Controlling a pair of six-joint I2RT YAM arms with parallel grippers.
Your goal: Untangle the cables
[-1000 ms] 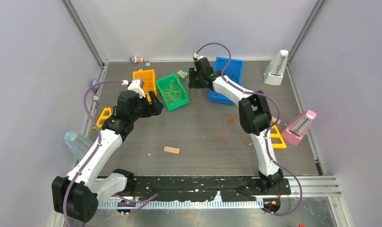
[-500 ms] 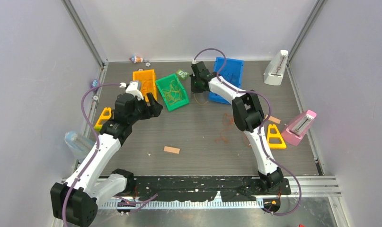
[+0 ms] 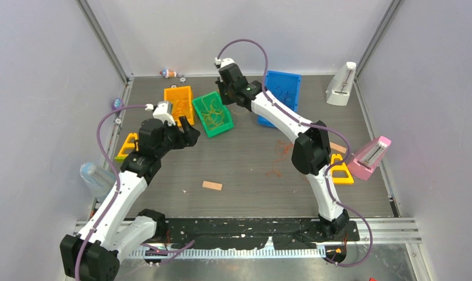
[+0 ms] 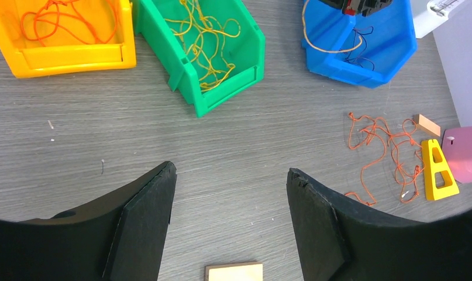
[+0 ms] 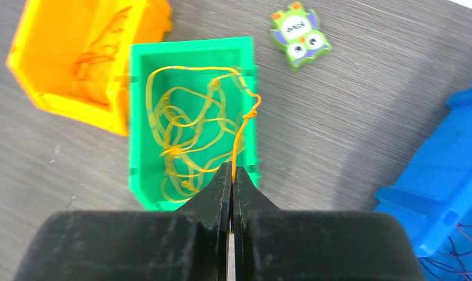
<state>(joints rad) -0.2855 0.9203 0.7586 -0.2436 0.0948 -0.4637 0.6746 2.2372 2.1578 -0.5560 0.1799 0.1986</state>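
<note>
My right gripper [image 5: 231, 171] is shut on a yellow cable [image 5: 240, 137] and holds it over the green bin [image 5: 141, 122], where the rest of the yellow cable lies coiled. In the top view this gripper [image 3: 223, 96] hangs above the green bin [image 3: 223, 127]. My left gripper [image 4: 230, 175] is open and empty above bare table; in the top view it [image 3: 188, 130] sits left of the green bin. Orange cable [image 4: 69, 17] lies in the orange bin [image 3: 179, 100]. A loose orange cable [image 4: 385, 152] lies on the table. Dark cable [image 4: 359, 44] lies in the blue bin [image 3: 282, 96].
A small wooden block [image 3: 212, 185] lies mid-table. Yellow triangle pieces sit at left [image 3: 128, 145] and right [image 3: 339, 170]. A pink metronome [image 3: 370, 157] and a white one [image 3: 342, 85] stand at right. An owl toy [image 5: 300, 34] lies behind the green bin. A plastic bottle [image 3: 95, 175] lies far left.
My right gripper has shut on the yellow cable and risen, shifting a little to the left. My left gripper shifted only slightly.
</note>
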